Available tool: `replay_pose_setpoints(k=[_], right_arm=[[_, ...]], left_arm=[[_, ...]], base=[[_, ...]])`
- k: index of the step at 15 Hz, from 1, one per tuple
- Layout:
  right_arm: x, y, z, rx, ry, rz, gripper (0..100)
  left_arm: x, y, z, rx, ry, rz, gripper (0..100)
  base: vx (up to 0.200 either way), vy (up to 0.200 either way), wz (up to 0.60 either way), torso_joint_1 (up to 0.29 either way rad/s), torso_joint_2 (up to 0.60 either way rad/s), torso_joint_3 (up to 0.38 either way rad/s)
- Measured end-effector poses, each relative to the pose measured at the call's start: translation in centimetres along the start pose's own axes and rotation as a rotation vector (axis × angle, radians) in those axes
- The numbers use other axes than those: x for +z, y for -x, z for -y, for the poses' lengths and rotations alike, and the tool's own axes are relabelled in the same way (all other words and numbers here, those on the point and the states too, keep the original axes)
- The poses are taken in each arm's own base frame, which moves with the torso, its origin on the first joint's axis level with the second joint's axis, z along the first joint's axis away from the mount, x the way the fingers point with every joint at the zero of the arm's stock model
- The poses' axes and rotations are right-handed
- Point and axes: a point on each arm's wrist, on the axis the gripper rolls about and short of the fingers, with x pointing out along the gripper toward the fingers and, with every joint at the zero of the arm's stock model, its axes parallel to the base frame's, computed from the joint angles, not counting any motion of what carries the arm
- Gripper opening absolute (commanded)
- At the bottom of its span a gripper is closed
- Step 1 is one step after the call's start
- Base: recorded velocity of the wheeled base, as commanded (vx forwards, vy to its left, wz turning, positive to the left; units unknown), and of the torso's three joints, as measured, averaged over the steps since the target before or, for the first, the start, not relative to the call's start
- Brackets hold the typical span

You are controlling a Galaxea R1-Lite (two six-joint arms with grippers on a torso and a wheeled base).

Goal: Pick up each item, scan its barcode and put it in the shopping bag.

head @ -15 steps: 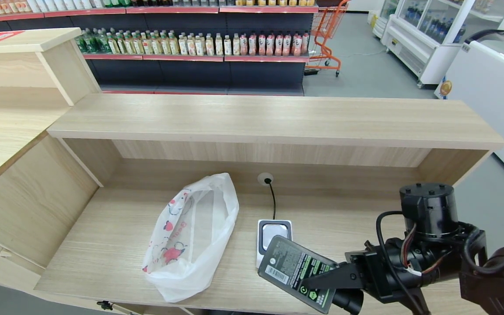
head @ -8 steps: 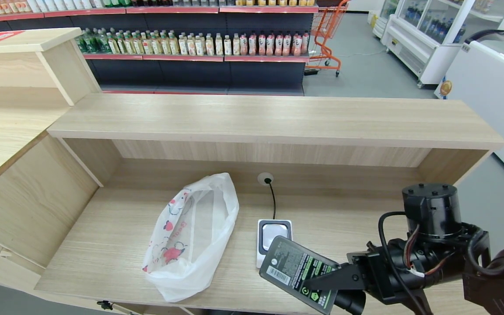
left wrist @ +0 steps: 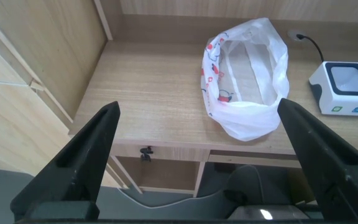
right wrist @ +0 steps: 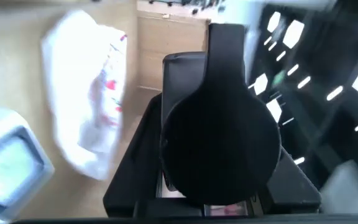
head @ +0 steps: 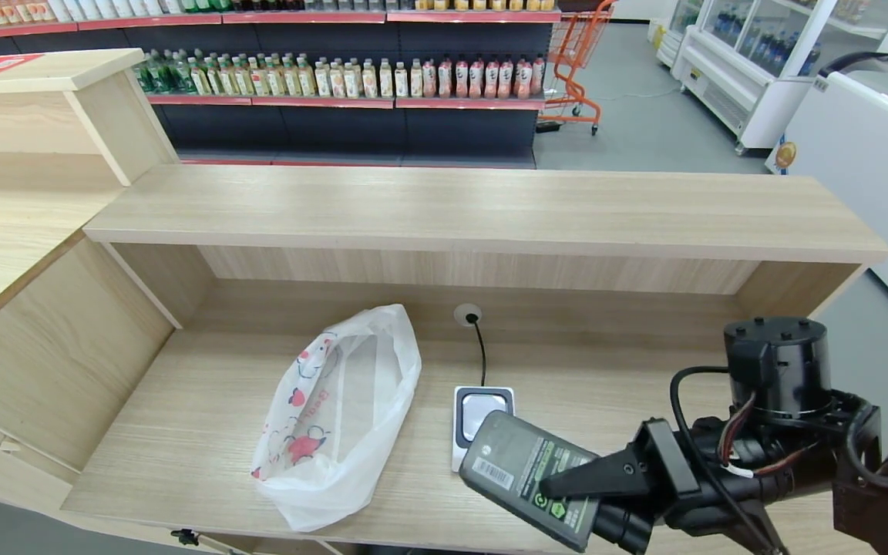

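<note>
Shop shelves of bottles [head: 336, 77] stand behind the pale wooden tabletop [head: 182, 432], where the white shopping bag [head: 336, 416] lies slumped with the scanner [head: 482, 405] just beside it, to its right. My right fingers [head: 598, 476] pinch a flat dark packet [head: 521, 474], barcode side up, held tilted over the scanner's near edge. My left fingers [left wrist: 86, 168] are spread wide, gripping nothing, near the tabletop's front edge.
</note>
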Motion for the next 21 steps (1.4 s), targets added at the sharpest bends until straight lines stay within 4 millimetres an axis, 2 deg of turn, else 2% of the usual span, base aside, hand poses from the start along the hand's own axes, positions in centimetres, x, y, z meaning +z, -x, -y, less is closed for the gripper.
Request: replay_pose_setpoints(k=[2,5,7,9,10,12,14,17,21], right_arm=[[-0.5,1.4,2.2,-0.002,-0.279,-0.145,0],[-0.3,5.7,5.8,-0.177,-0.910,-0.447,0],[0.0,9.1,5.8,-0.349,-1.336,-0.677,0],[1.2,11.0,4.3,-0.515,-1.858,-0.846,0],[1.8,11.0,3.6,-0.589,-2.115,-0.870,0],[2.3,9.9,3.2,-0.680,-2.472,-0.836,0],[1.7,8.3,3.0,-0.649,-2.619,-0.795,0],[0.5,7.3,2.8,-0.610,-2.645,-0.777,0],[0.2,7.0,2.6,-0.593,-2.654,-0.779,0]], left_arm=[[0.0,0.0,0.0,0.000,0.000,0.000,100],[0.0,0.0,0.0,0.000,0.000,0.000,100],[0.0,0.0,0.0,0.000,0.000,0.000,100],[0.0,0.0,0.0,0.000,0.000,0.000,100],[0.0,0.0,0.0,0.000,0.000,0.000,100],[0.0,0.0,0.0,0.000,0.000,0.000,100],[0.0,0.0,0.0,0.000,0.000,0.000,100],[0.0,0.0,0.0,0.000,0.000,0.000,100],[0.0,0.0,0.0,0.000,0.001,0.000,100]], base=[[0.000,0.000,0.00,0.000,0.00,0.000],[0.000,0.000,0.00,0.000,0.00,0.000],[0.000,0.000,0.00,0.000,0.00,0.000],[0.000,0.000,0.00,0.000,0.00,0.000],[0.000,0.000,0.00,0.000,0.00,0.000],[0.000,0.000,0.00,0.000,0.00,0.000],[0.000,0.000,0.00,0.000,0.00,0.000],[0.000,0.000,0.00,0.000,0.00,0.000],[0.000,0.000,0.00,0.000,0.00,0.000]])
